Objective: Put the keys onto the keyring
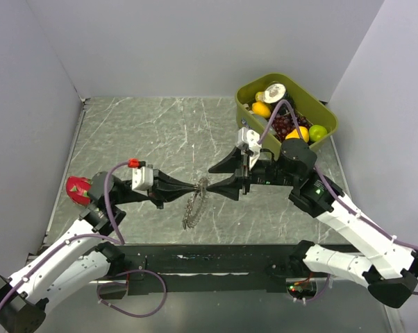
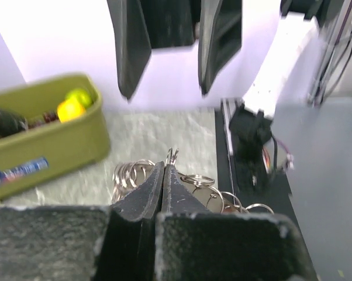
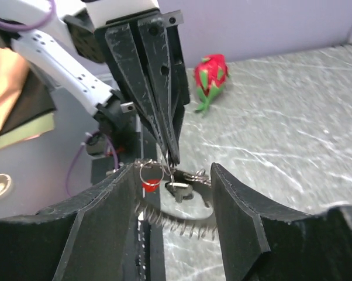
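Left gripper (image 1: 196,187) pinched shut on keyring (image 1: 193,207), which hangs below its tips mid-table. Right gripper (image 3: 173,175) is open and empty, straddling those tips.

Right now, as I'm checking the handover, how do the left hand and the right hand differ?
The left hand is shut, pinching the keyring at its top; the right hand is open, gripping nothing. The keyring hangs from the left hand, while the right hand's fingers stand either side of it. Both have black fingers and meet tip to tip above the table.
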